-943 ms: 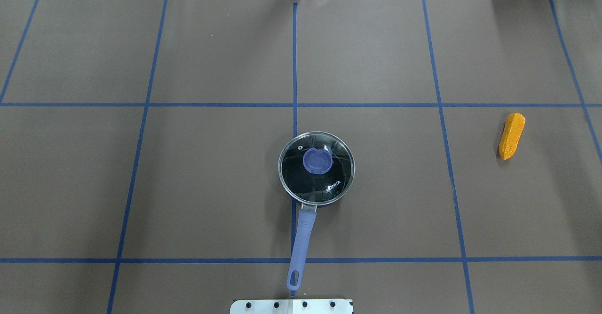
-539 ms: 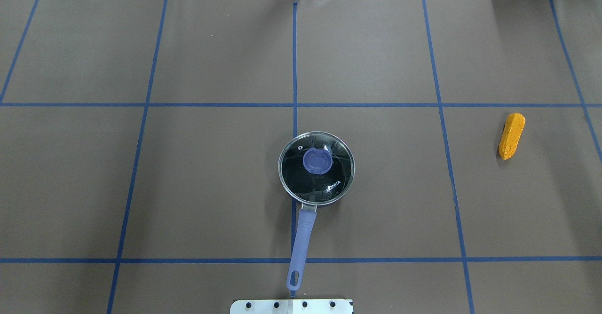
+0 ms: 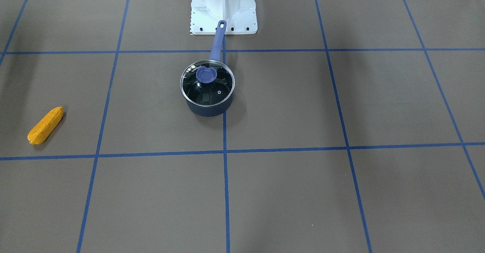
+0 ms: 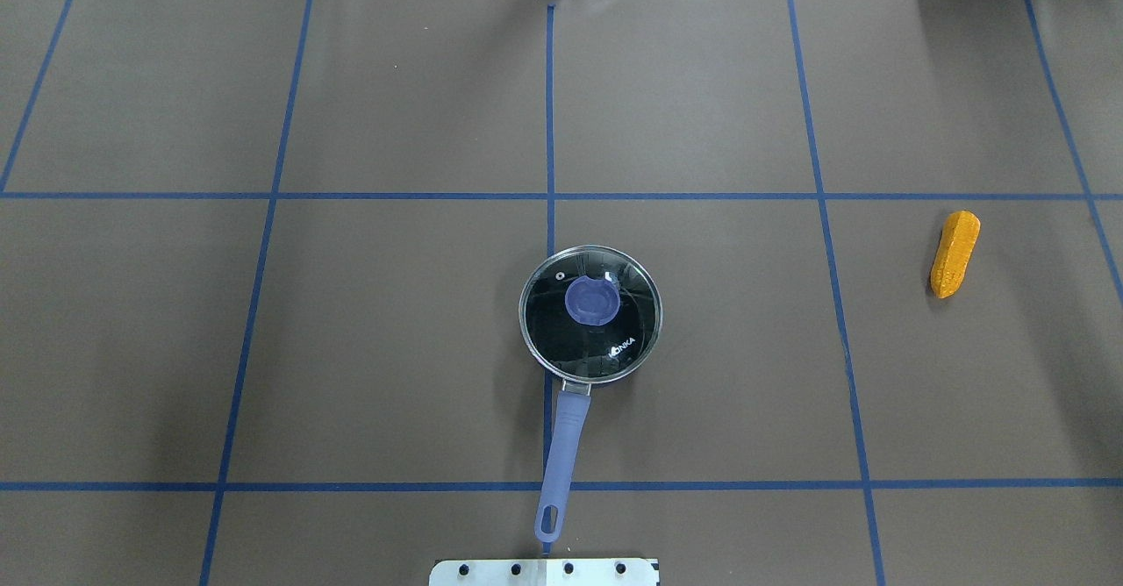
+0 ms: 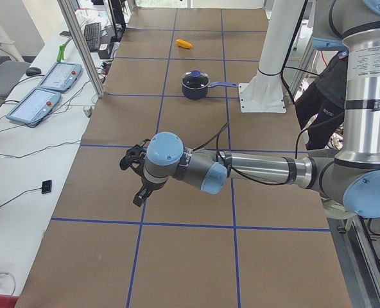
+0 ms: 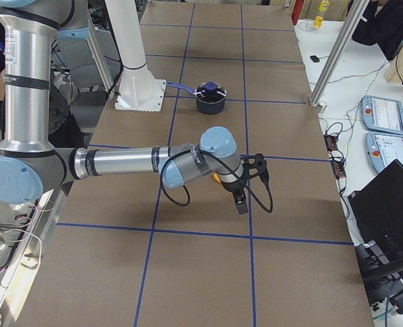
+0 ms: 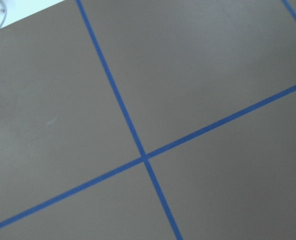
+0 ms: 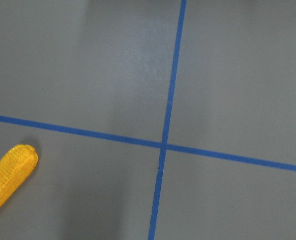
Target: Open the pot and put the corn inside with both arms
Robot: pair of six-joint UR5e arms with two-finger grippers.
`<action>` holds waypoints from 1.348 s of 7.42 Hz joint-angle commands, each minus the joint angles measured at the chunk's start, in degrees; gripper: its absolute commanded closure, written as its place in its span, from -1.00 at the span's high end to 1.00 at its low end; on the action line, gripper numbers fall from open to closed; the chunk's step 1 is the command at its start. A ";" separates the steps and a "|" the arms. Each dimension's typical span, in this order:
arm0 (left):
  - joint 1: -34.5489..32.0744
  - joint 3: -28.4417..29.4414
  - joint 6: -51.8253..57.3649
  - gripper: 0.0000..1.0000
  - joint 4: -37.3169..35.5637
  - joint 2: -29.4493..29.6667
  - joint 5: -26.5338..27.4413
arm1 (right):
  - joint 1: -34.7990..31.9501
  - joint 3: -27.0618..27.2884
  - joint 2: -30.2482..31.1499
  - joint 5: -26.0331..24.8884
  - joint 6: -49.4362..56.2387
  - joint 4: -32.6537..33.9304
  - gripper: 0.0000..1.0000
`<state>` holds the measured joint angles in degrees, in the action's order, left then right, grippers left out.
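The dark navy pot (image 3: pixel 207 110) stands at the table's middle with its glass lid (image 4: pixel 628 307) on, blue knob (image 4: pixel 592 300) up. Its purple-blue handle (image 4: pixel 561 450) points toward the robot base. The corn (image 4: pixel 954 253) lies flat far to the right; it also shows in the front view (image 3: pixel 45 125) and at the lower left of the right wrist view (image 8: pixel 8 175). My left gripper (image 5: pixel 133 174) hovers over the table's left end, far from the pot. My right gripper (image 6: pixel 251 178) hovers over the right end near the corn. Both grippers are open.
The white base block (image 3: pixel 223 7) stands just behind the handle's end. Blue tape lines (image 4: pixel 550 130) divide the brown table cover into squares. Pendants, cables and a laptop lie on side benches beyond the table's far edge (image 6: pixel 382 116).
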<state>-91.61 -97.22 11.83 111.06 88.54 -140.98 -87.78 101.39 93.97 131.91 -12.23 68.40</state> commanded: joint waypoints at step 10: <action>59.13 -3.53 -78.68 0.98 -22.20 44.75 31.42 | 7.89 -0.14 -4.24 0.63 -8.77 -0.64 1.00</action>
<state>-39.09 -102.40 -61.03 89.95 128.40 -114.44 -79.85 101.28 89.68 132.60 -21.01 67.76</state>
